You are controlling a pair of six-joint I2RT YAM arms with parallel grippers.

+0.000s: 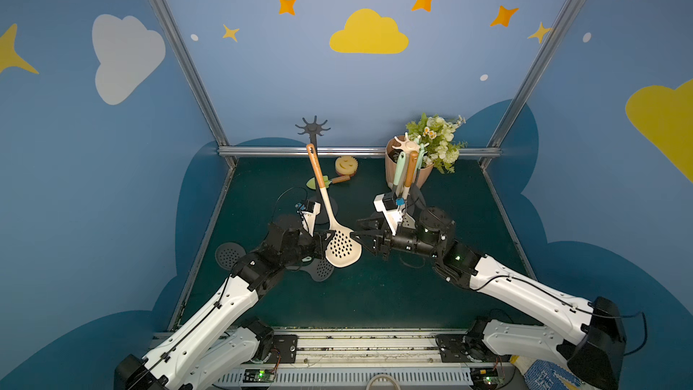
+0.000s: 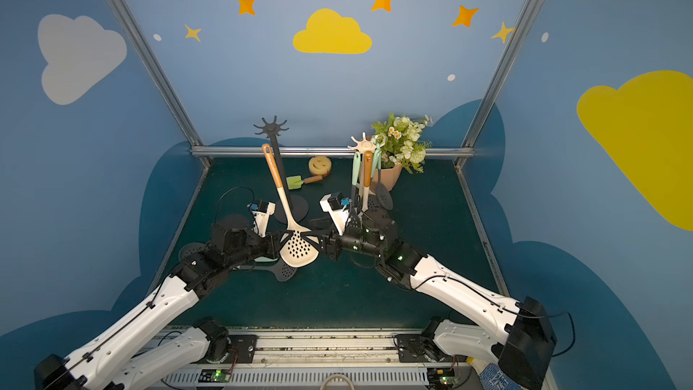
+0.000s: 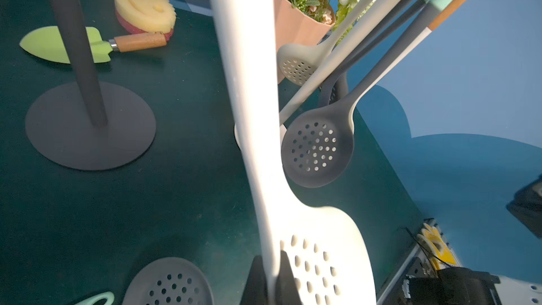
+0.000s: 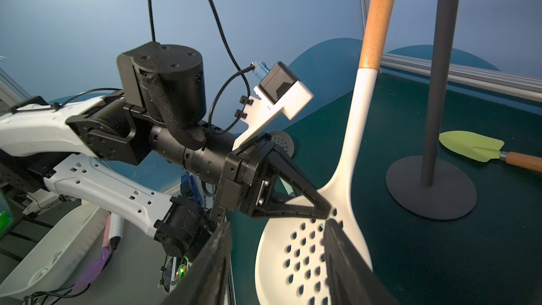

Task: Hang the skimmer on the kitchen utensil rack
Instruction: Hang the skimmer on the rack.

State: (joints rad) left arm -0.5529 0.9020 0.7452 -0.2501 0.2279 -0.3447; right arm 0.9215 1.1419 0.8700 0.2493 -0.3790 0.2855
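Shows a cream skimmer point(image 1: 342, 248): hole-dotted head low, white neck, wooden loop-ended handle up, tilted above the table before the dark utensil rack point(image 1: 313, 130). Pinches the head's rim by the neck with the left gripper point(image 4: 328, 215), pressed tight. Spreads the right gripper point(image 4: 278, 225) partway beside the head; contact unclear.

We see the skimmer point(image 1: 342, 247) standing mid-table, between the left gripper point(image 1: 330, 235) and the right gripper point(image 1: 355, 236). Just behind it rises the kitchen utensil rack point(image 1: 312, 127). Right of that rack's base lies a trowel point(image 1: 326, 181), with a sponge point(image 1: 345, 165) behind it. At the back right, a second rack point(image 1: 407, 143) (utensils hang on it) stands before a flower pot point(image 1: 390, 171). 2 perforated ladles point(image 1: 229, 255) lie front-left on the table point(image 1: 375, 294).
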